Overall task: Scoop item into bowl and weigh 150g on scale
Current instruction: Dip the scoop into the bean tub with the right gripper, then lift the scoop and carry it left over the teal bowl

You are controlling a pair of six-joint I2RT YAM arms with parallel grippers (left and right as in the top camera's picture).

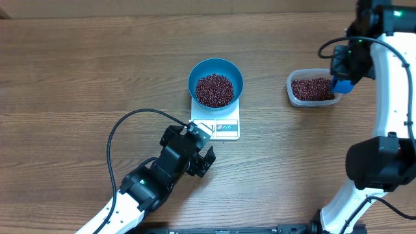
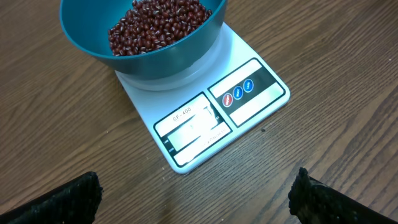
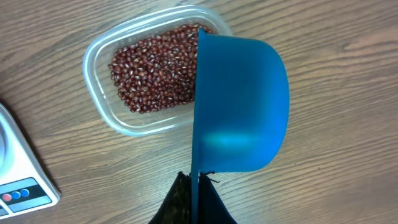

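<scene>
— Where do the beans sit?

— A heap of dark red-brown beans (image 1: 214, 90) fills the teal bowl (image 1: 195, 73). The bowl stands on the white scale (image 1: 224, 128), just above the centre of the overhead view. It covers the scale's upper part, so only the display edge shows below it. More of the same beans lie in a clear tub (image 1: 292, 91) at the right of the frame, well apart from the scale.

— What is around it, and what gets in the way?

— The left tool (image 1: 207, 145) hovers just below the scale's display edge, its fingers spread wide and touching nothing. In its wrist view the two dark fingertips sit in the bottom corners, with the scale between and above them. A black cable (image 1: 147, 110) loops off that arm at lower left. The right tool (image 3: 193, 202) is pressed together on the thin handle of a blue scoop (image 3: 239, 106), held on edge over the tub's right rim. The scoop's rounded back faces the wrist camera and hides that side of the tub. Whether it carries anything I cannot tell.

— Can the scale be read?

— No. Three round buttons show, one red and two blue, but the figures are washed out.

— And the surface?

— A brown wood-grain worktop (image 1: 78, 58), matte, filling every view.
</scene>
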